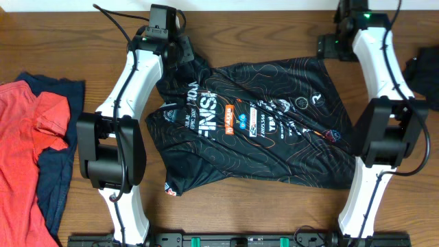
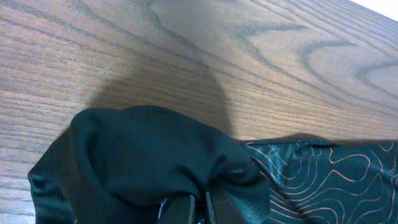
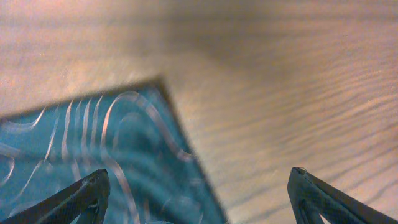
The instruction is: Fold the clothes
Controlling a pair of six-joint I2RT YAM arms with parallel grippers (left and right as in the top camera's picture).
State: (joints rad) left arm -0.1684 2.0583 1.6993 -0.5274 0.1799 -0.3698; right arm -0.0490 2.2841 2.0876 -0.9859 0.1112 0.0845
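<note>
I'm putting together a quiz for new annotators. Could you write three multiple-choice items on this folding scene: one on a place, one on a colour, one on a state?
1. Where do the red top and navy top lie?
A) at the table's left edge
B) in its middle
C) at its far right

2. What is the main colour of the spread-out jersey?
A) white
B) yellow
C) black

3. The left gripper is:
A) open over bare wood
B) shut on the jersey's fabric
C) holding the red top

Answers:
1 A: the overhead view shows both at the left edge.
2 C: dark cloth with thin wavy lines.
3 B: the left wrist view shows fabric bunched between its fingers.
</note>
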